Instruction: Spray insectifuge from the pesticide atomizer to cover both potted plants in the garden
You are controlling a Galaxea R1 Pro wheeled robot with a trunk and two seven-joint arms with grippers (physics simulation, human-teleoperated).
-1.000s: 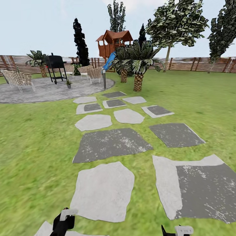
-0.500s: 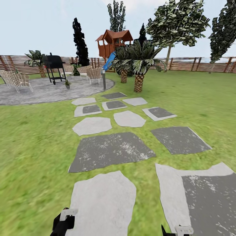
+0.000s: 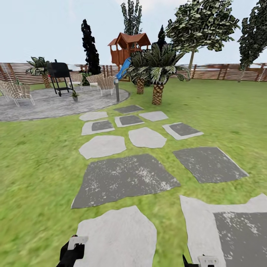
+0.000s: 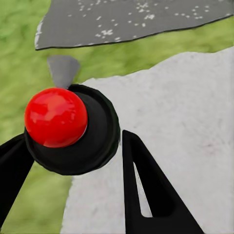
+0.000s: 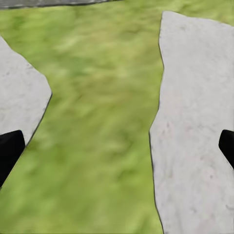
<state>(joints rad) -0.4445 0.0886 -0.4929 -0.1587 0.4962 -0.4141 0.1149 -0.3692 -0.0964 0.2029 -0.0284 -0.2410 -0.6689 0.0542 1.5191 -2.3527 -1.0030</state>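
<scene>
The garden lawn (image 3: 33,167) runs ahead, crossed by pale and dark stepping stones (image 3: 124,178). Far off on the grey round patio (image 3: 40,105), one small potted plant (image 3: 75,96) stands near a black grill (image 3: 61,76). The pesticide atomizer shows in the left wrist view. My left gripper (image 3: 72,250) hangs low over a pale stone, fingers closed around the atomizer; a red ball on a black disc (image 4: 56,117) sits between them in the left wrist view. My right gripper (image 3: 202,261) is open over grass and stone (image 5: 117,146), holding nothing.
A grey bollard lamp (image 3: 117,91) stands at the patio's edge. Two scaly-trunked palms (image 3: 157,79) rise beyond the stones, with a wooden playhouse (image 3: 128,46) behind. Wicker chairs (image 3: 15,92) ring the patio. A brown slatted fence (image 3: 222,72) closes the far side.
The whole view has advanced along the path: the stepping stones slid toward me and the patio drew slightly closer. Both grippers keep the same pose.
</scene>
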